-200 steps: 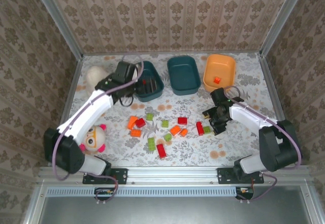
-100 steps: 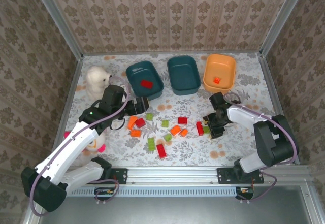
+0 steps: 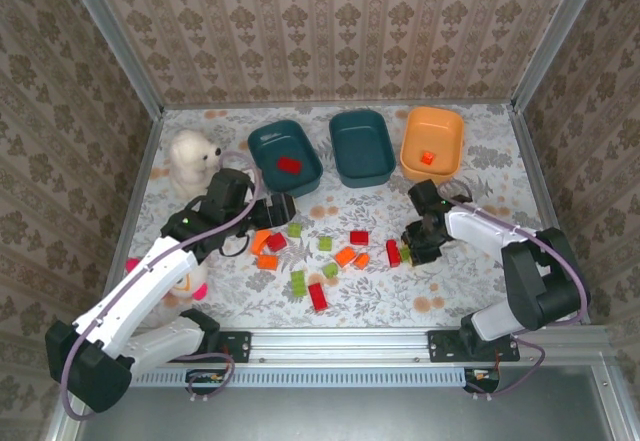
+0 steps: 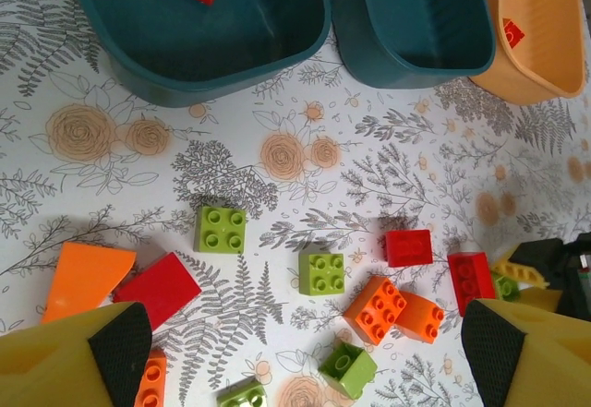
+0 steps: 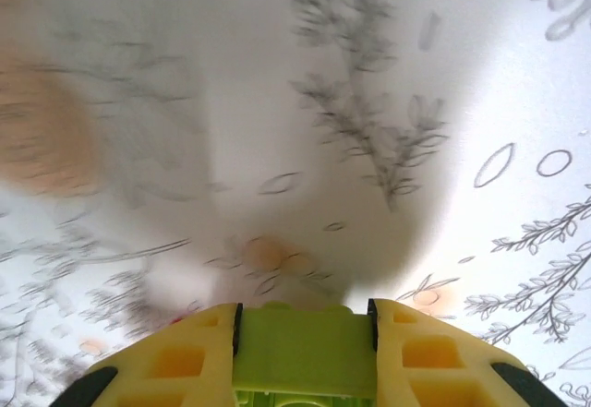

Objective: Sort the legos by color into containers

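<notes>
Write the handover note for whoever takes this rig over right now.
Left gripper: open, above the loose legos, holding nothing.
Right gripper: shut on a light green lego at the pile's right end.
Done: one red lego in the left teal bin; one small brick in the orange bin; middle teal bin looks empty.
To do: bin the held green lego, then sort about a dozen loose legos on the table.
</notes>
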